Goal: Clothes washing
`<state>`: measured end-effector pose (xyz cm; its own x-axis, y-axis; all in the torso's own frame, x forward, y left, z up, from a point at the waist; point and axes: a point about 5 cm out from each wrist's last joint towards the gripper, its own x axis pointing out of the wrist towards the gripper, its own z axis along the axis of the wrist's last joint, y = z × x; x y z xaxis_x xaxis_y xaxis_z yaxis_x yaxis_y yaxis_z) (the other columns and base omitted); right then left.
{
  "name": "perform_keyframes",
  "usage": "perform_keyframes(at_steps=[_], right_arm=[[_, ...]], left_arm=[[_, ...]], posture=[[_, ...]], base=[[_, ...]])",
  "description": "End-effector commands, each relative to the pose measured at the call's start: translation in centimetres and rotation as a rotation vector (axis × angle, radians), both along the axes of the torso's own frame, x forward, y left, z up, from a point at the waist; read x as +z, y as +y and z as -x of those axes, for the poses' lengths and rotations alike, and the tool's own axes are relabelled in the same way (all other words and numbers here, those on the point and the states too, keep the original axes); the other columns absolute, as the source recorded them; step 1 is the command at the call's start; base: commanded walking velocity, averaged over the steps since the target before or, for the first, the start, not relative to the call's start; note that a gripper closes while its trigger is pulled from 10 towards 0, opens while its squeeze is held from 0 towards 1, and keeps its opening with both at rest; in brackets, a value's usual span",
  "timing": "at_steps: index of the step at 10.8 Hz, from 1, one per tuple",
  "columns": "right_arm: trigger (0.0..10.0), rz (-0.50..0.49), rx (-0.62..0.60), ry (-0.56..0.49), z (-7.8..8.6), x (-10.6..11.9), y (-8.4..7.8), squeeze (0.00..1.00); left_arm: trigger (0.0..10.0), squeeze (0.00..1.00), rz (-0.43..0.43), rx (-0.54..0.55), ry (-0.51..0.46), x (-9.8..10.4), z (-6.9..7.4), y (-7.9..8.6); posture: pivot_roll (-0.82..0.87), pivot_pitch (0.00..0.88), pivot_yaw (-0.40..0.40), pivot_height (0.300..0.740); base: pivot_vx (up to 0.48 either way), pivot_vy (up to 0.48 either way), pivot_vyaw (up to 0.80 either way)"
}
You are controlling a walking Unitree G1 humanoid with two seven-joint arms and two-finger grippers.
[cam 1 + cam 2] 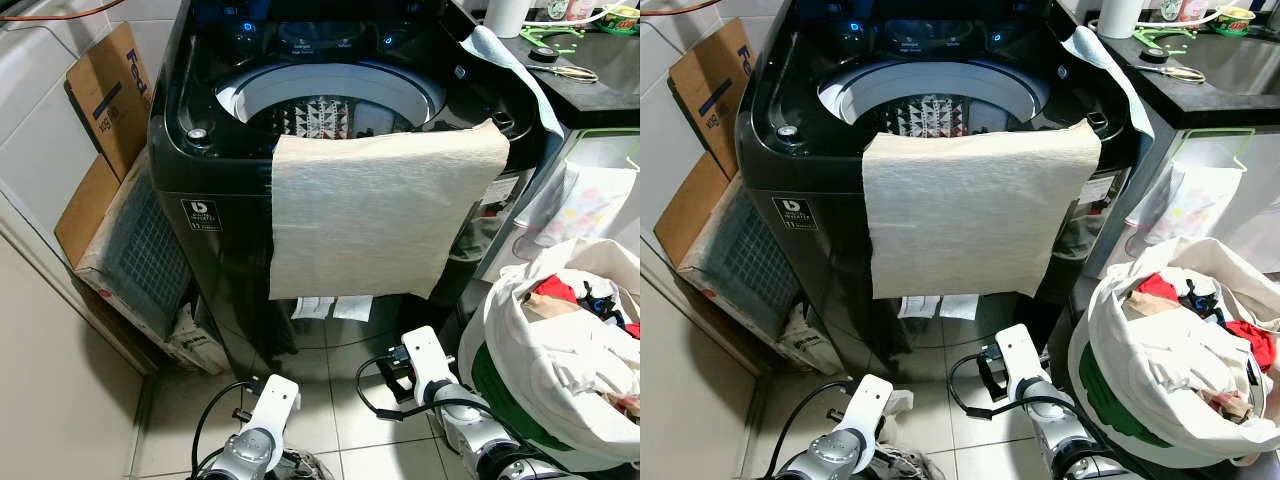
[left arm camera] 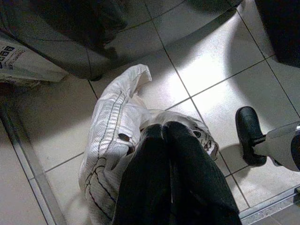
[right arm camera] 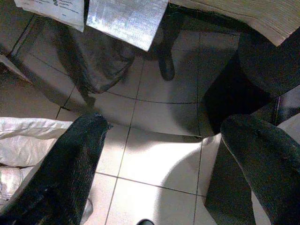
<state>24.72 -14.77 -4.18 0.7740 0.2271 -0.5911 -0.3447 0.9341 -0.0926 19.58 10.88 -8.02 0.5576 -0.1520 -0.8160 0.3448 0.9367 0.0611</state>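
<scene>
Top-loader washing machine point(image 1: 230, 230) dead ahead at 12 o'clock, lid up, something patterned sitting down in the drum point(image 1: 315, 118). Beige towel point(image 1: 375, 215) draped over the front rim, hanging down the front panel. Overstuffed white laundry bag point(image 1: 1160, 350) at about 3 o'clock (red and dark bits poking out the top). Flattened cardboard boxes point(image 1: 105, 100) leaning on the wall at 10 o'clock. Dark bench point(image 1: 585, 85) at 1 o'clock with scissors point(image 1: 565, 71) on it. Left end effector point(image 2: 166, 140) down low over the floor tiles point(image 2: 220, 61), fingers clenched on a white garment point(image 2: 110, 140) with dark stitching lines. Right end effector point(image 3: 161, 154) also low near the machine's base, fingers spread wide and released, just tile between them.
</scene>
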Motion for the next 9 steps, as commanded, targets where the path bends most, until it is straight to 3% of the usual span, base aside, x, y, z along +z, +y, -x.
perform_keyframes(at_steps=[1, 9], right_arm=[[10.0, -0.001, -0.007, -0.002, -0.13, 0.09, -0.02, 0.00], [10.0, 0.020, 0.019, 0.015, 0.07, -0.13, 0.23, 0.00]], left_arm=[[10.0, 0.00, -0.010, -0.005, -0.002, 0.00, -0.02, 0.16], [10.0, 0.00, 0.000, 0.023, 0.015, 0.00, -0.09, 0.11]], posture=[[0.04, 0.000, 0.016, 0.740], [0.05, 0.000, 0.000, 0.740]], base=[[0.000, 0.000, 0.00], [0.000, 0.000, 0.00]])
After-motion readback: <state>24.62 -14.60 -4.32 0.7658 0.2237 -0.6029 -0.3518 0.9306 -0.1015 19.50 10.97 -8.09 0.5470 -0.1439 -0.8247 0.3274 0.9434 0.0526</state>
